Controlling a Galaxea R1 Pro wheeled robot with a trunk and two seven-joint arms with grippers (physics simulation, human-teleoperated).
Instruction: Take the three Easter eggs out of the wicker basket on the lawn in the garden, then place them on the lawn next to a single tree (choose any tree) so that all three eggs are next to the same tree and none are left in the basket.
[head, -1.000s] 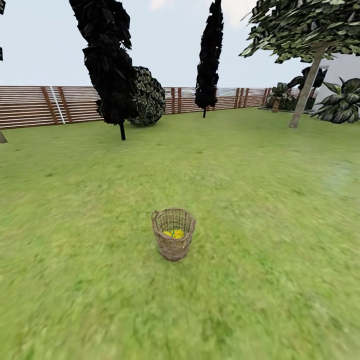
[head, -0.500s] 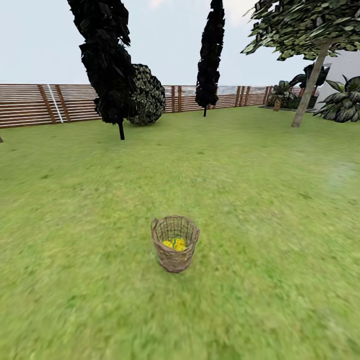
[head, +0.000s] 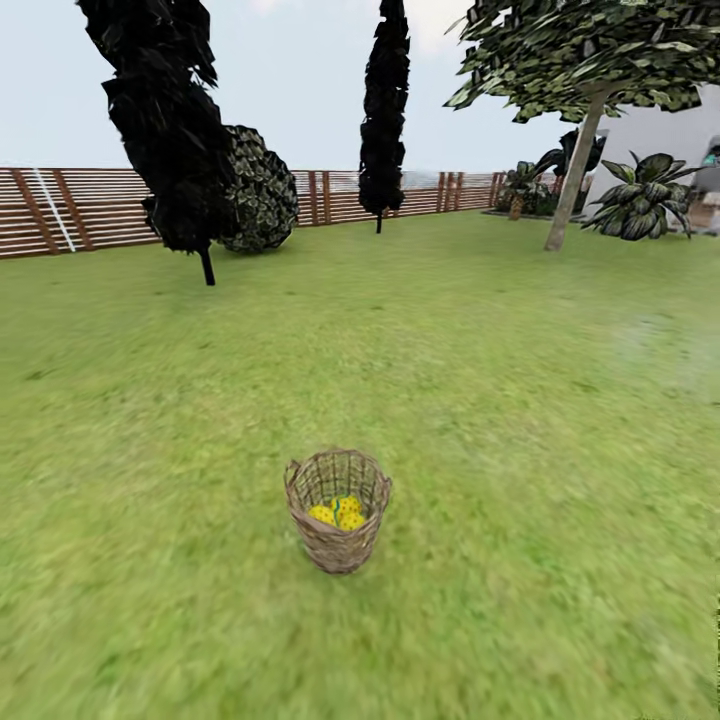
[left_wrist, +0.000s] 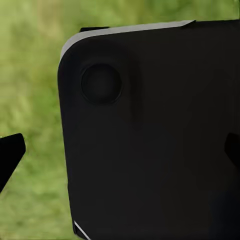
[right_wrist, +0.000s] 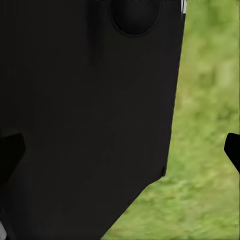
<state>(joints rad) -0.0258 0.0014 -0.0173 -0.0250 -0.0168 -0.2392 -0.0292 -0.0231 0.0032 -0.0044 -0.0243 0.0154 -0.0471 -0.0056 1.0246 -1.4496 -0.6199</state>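
The wicker basket (head: 337, 512) stands upright on the lawn (head: 520, 400), low in the middle of the head view. Yellow dotted Easter eggs (head: 339, 514) lie inside it, bunched at the bottom; the weave hides part of them. A tree (head: 573, 178) with a grey-brown leaning trunk and a broad green crown rises far off at the back right. In the left wrist view my left gripper (left_wrist: 120, 152) is open, its dark fingertips (left_wrist: 10, 155) wide apart over a black panel. My right gripper (right_wrist: 120, 150) is open too, fingertips (right_wrist: 232, 150) at the frame edges, grass beyond.
Two dark conical trees (head: 165, 130) (head: 383, 110) and a round bush (head: 255, 190) stand at the back left before a slatted wooden fence (head: 90, 205). Broad-leaved plants (head: 640, 205) and a white wall (head: 665, 135) are at the far right. Open grass surrounds the basket.
The whole head view has shifted: the camera came closer and turned right. The basket now sits lower and larger in the picture, and the trees lie further left. The basket itself has not moved.
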